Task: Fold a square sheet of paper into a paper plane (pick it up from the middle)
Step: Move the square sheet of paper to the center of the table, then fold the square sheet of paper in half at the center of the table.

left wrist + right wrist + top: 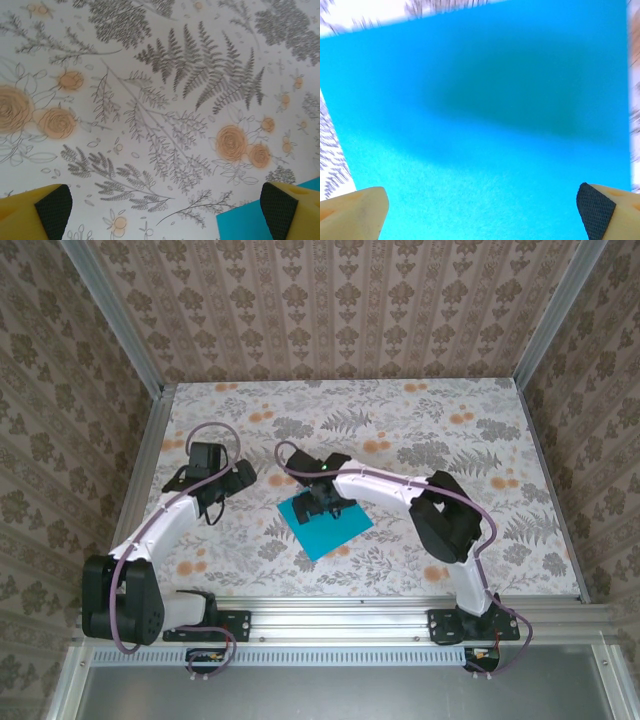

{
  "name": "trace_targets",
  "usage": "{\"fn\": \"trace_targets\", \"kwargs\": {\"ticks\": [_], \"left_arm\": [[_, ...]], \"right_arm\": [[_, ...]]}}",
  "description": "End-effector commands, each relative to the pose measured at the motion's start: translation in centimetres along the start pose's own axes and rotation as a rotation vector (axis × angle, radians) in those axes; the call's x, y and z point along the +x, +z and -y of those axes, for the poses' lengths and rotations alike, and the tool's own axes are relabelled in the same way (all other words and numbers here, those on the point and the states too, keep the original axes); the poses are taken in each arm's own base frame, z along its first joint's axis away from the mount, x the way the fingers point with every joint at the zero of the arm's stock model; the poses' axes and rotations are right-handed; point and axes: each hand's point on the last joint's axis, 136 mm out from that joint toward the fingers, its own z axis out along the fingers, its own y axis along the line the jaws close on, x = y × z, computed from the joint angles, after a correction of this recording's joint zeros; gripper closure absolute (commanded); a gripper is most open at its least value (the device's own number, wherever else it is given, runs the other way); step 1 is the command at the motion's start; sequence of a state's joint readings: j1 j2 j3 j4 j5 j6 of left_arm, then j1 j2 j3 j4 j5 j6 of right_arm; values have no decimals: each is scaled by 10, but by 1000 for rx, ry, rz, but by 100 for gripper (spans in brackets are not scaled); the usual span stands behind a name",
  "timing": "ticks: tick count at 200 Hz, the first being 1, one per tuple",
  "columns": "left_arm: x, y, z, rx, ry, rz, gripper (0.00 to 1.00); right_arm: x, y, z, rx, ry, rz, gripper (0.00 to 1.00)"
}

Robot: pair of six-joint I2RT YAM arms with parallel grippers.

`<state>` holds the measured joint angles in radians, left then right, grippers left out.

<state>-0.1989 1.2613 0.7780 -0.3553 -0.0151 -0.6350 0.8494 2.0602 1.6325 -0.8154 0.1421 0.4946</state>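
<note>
The square sheet of paper (pixel 326 526) lies flat and unfolded on the flowered table, a bright cyan-blue square turned like a diamond. My right gripper (pixel 327 502) hovers just over its upper part, pointing down; its jaws stand wide open above the sheet (pixel 485 125), with nothing between the fingertips (pixel 355 215). My left gripper (pixel 215 498) stands open to the left of the sheet, apart from it. Between its wide-spread fingers (pixel 47 210) lies bare tablecloth, and one corner of the paper (pixel 250 225) shows at the lower right.
The table (pixel 480 440) is covered in a cloth printed with ferns and orange flowers. Metal rails run along its left side (pixel 150 450) and front edge (pixel 350 605). Patterned walls enclose the back and sides.
</note>
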Motion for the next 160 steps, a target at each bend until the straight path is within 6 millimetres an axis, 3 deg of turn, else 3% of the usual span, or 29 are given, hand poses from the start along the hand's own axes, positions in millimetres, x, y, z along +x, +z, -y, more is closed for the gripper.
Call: {"fn": "trace_targets", "kwargs": {"ticks": [1,52,160], "left_arm": [[8,-2,-20,-64,-51,-15,0],[13,-1,-30,-75,-88,-27,0],[18,4,-35,-92,-98,-43,0]], "right_arm": [[0,4,13,64,-91,-48,0],[0,21,4,2,-73,-135,0],[35,54,5,14,-94,-298,0]]}}
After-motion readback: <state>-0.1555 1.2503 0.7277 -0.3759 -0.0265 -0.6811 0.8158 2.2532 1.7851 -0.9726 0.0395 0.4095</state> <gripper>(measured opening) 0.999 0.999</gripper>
